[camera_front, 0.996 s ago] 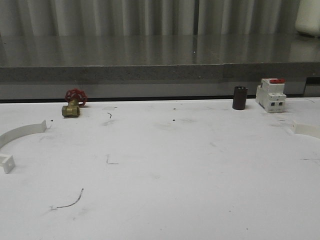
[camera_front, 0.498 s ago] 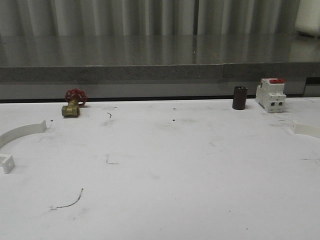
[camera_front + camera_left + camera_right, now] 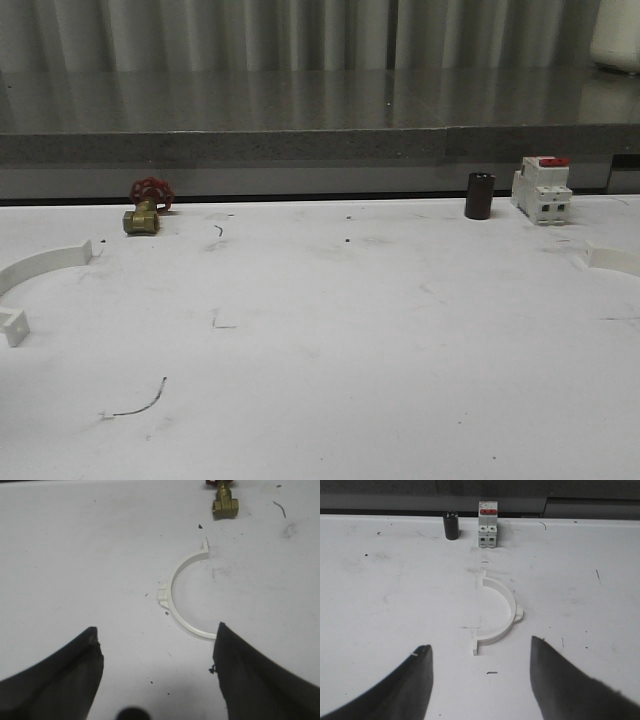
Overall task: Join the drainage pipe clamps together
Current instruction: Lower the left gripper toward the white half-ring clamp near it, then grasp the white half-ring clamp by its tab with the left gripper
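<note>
Front view: two white half-ring drainage pipe clamps lie well apart on a scuffed white surface [image 3: 330,330], the left clamp [image 3: 35,266] at the left edge and the right clamp [image 3: 612,258] cut off at the right edge. Along the far side stand a brass valve with a red handwheel [image 3: 146,208], a dark cylinder [image 3: 480,195] and, just beside it, a white red-topped breaker [image 3: 542,188].

Left wrist view: the left end effector [image 3: 157,675] hangs open above the surface, its dark fingers [image 3: 60,675] spread wide, the left clamp lying flat beyond them and touching neither, though one end runs behind a fingertip.

Right wrist view: the right end effector [image 3: 481,685] is likewise open and empty, the right clamp lying flat between it and the breaker, clear of both fingers.
</note>
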Controlling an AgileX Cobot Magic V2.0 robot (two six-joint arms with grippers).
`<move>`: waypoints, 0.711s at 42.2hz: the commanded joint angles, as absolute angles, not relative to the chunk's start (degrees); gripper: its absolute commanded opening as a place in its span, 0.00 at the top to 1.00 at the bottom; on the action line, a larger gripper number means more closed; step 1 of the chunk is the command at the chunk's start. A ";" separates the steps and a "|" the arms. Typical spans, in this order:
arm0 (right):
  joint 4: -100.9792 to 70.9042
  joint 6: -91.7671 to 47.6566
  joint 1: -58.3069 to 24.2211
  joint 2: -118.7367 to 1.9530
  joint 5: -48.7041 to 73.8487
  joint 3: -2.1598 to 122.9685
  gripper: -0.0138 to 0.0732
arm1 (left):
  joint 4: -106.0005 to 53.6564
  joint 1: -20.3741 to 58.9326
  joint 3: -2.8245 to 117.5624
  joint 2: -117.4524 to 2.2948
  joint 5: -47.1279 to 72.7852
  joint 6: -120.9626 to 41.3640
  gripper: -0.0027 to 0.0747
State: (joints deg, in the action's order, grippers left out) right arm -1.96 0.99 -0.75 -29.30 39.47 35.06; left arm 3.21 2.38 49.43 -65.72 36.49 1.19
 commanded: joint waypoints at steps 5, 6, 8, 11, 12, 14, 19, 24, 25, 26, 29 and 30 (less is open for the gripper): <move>-1.31 0.80 -0.50 -29.82 35.74 36.89 0.32 | 3.32 2.30 55.70 -75.67 33.14 1.29 0.37; -1.31 0.80 -0.50 -29.82 35.74 36.89 0.32 | 3.32 2.30 56.31 -76.85 33.14 1.29 0.37; -1.31 0.80 -0.50 -29.82 35.74 36.89 0.32 | 3.32 2.27 57.30 -79.54 33.25 1.29 0.37; -1.31 0.80 -0.50 -29.82 35.74 36.89 0.32 | 3.32 2.27 59.06 -83.27 33.25 1.29 0.37; -1.31 0.80 -0.50 -29.82 35.74 36.89 0.32 | 3.32 2.15 59.58 -84.39 33.25 1.29 0.37; -1.31 0.80 -0.50 -29.82 35.74 36.89 0.32 | 3.17 1.89 60.87 -86.90 33.25 1.29 0.37; -1.31 0.80 -0.50 -29.82 35.74 36.89 0.32 | 2.15 0.99 64.30 -92.67 33.35 1.29 0.37; -1.31 0.80 -0.50 -29.82 35.74 36.89 0.32 | 1.64 0.88 67.60 -97.72 35.10 1.29 0.37; -1.31 0.80 -0.50 -29.82 35.74 36.89 0.32 | 1.50 0.88 68.17 -98.47 35.10 1.29 0.37; -1.31 0.80 -0.50 -29.82 35.74 36.89 0.32 | 1.29 0.88 68.51 -99.18 35.10 1.29 0.37; -1.31 0.80 -0.50 -29.82 35.74 36.89 0.32 | 0.00 0.88 69.49 -101.21 35.10 1.29 0.37; -1.31 0.80 -0.50 -29.82 35.74 36.89 0.32 | 0.00 0.88 69.74 -101.96 35.10 1.29 0.37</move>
